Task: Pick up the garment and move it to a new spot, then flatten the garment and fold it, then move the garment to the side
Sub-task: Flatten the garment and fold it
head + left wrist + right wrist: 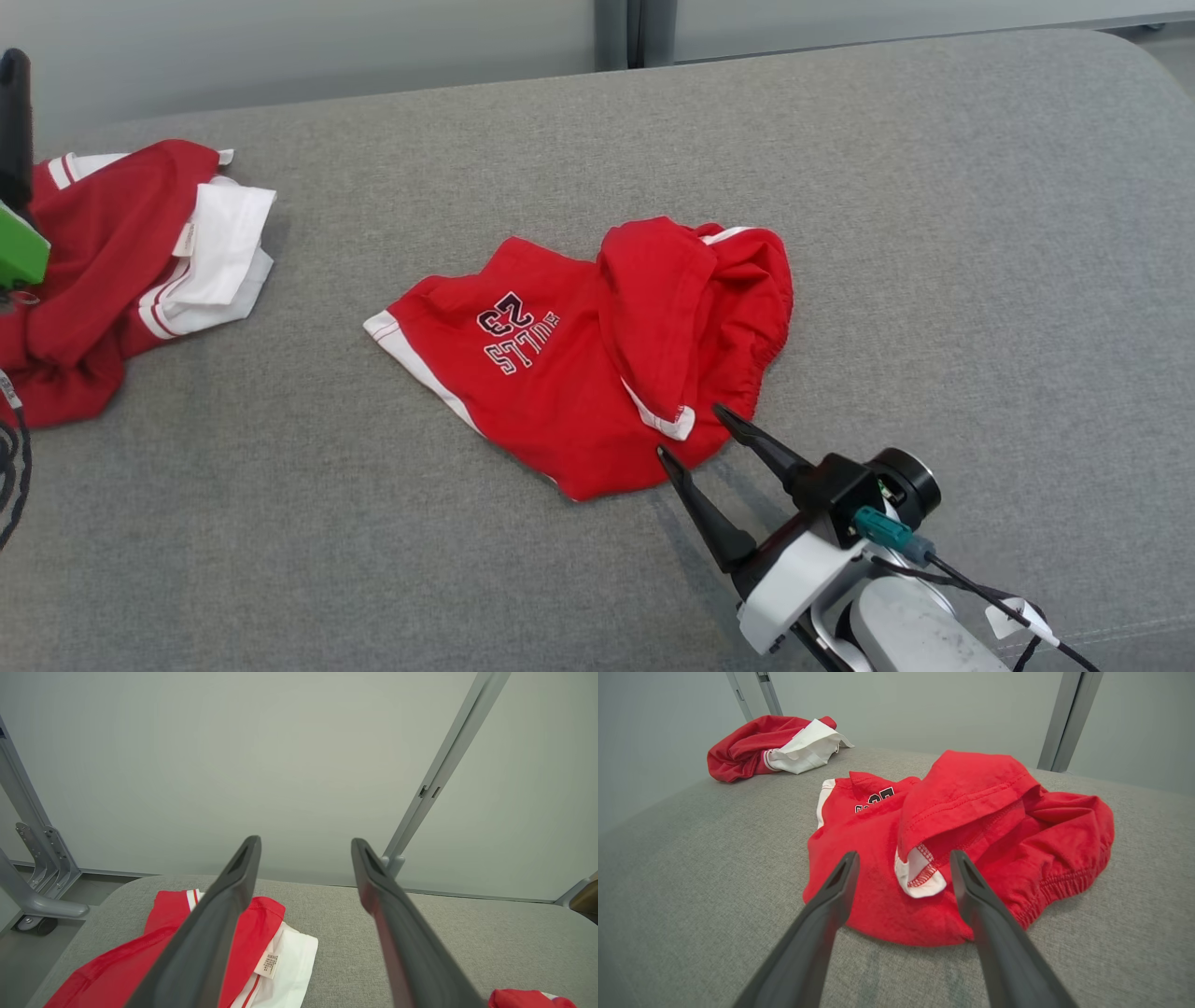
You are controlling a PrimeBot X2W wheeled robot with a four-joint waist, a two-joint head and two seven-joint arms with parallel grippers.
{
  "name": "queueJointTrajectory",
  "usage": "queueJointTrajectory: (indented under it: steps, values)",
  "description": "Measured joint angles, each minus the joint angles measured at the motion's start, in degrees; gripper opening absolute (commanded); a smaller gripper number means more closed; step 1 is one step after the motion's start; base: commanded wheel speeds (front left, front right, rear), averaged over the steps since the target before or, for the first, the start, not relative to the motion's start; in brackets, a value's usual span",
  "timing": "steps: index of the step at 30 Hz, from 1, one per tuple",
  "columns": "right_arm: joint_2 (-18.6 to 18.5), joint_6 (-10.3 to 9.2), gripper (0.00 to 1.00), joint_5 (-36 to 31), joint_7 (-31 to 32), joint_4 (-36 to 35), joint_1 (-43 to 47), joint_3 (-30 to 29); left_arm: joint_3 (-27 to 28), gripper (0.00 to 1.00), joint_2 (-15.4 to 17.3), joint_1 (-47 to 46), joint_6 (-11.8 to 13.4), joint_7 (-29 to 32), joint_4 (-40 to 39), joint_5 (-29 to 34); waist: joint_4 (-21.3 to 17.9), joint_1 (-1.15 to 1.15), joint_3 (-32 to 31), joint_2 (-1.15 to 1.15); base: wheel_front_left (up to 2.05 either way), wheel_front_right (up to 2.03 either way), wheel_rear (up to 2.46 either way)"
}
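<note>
A crumpled red garment (560,373) with white trim and "BULLS 23" lettering lies in the middle of the grey cushion (887,233). My right gripper (690,429) stands open at its near edge, fingertips either side of a folded-over white-trimmed hem (920,877), with nothing held. The right wrist view shows the garment (980,793) bunched just beyond the fingertips. My left gripper (304,843) is open and empty, raised above a second red-and-white garment (266,910). One of its dark fingers (14,103) shows at the far left edge of the head view.
The second red-and-white garment (112,252) lies heaped at the cushion's left end. A pale wall with grey metal posts (444,770) stands behind the cushion. A black cable (14,467) hangs at the left edge. Bare grey cushion stretches to the right and front.
</note>
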Motion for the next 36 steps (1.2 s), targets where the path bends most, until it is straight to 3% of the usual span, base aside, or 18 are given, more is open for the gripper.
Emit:
queueJointTrajectory:
  steps: [8, 11, 12, 13, 15, 16, 17, 21, 24, 31, 36]
  values:
    - [-0.04, 0.00, 0.99, 0.10, 0.00, 4.57, -3.59, 0.23, 2.14, 1.00, -2.33, 9.05, 0.41, -4.87, -4.93, -1.31, 2.28, 0.00, 1.26, 0.00, 0.00, 0.00, 0.00]
    - [-0.07, 0.00, 0.87, 0.27, 0.00, 6.12, -4.60, 0.05, 1.93, 1.00, -5.41, 12.46, 0.43, -5.86, -6.54, -2.56, 2.84, 0.00, 1.82, 0.00, 0.00, 0.00, 0.00]
    - [-0.08, 0.00, 0.55, 0.37, 0.00, 6.57, -4.87, -0.09, 1.77, 1.00, -6.38, 13.65, 0.44, -6.15, -7.04, -2.59, 3.04, 0.00, 1.98, 0.00, 0.00, 0.00, 0.00]
    - [-0.08, 0.00, 0.44, 0.63, 0.00, 7.08, -5.08, -0.16, 1.49, 1.00, -7.09, 14.84, 0.60, -6.44, -7.42, -2.60, 3.26, 0.00, 2.13, 0.00, 0.00, 0.00, 0.00]
    - [-0.08, 0.00, 0.10, 0.94, 0.00, 8.01, -5.41, -0.23, 1.29, 1.00, -8.42, 16.80, 0.88, -7.01, -8.23, -3.19, 3.71, 0.00, 2.37, 0.00, 0.00, 0.00, 0.00]
    - [-0.08, 0.00, 0.10, 1.24, 0.00, 8.50, -5.69, -0.08, 1.10, 1.00, -8.91, 17.62, 0.88, -7.54, -8.57, -3.25, 3.93, 0.00, 2.45, 0.00, 0.00, 0.00, 0.00]
    - [-0.13, 0.00, 0.00, 1.66, 0.00, 8.87, -5.94, 0.15, 1.01, 1.00, -9.25, 18.33, 0.89, -7.97, -8.73, -3.25, 4.13, 0.00, 2.48, 0.00, 0.00, 0.00, 0.00]
    - [-0.33, 0.00, 0.00, 3.54, 0.00, 9.13, -6.51, 2.74, 0.88, 1.00, -9.91, 20.15, 0.93, -8.93, -9.09, -3.26, 4.51, 0.00, 2.23, 0.00, 0.00, 0.00, 0.00]
    - [-0.42, 0.00, 0.00, 6.70, 0.35, 7.72, -8.25, 8.48, 1.19, 1.00, -9.94, 21.62, 0.93, -9.96, -9.76, -3.25, 4.63, 0.00, 1.60, 0.00, 0.00, 0.00, 0.00]
    - [-1.98, 0.05, 0.00, 13.88, 7.10, -3.07, -18.19, 20.79, 2.10, 1.00, -10.29, 25.14, 1.12, -11.54, -10.82, -3.25, 3.94, 0.00, -0.40, 0.00, 0.00, 0.00, 0.00]
    - [-2.27, 0.05, 0.00, 23.15, 13.92, -10.38, -24.58, 22.09, 0.67, 1.00, -12.37, 26.34, 1.13, -11.98, -11.47, -3.14, 3.15, 0.00, -2.15, 0.00, 0.00, 0.00, 0.00]
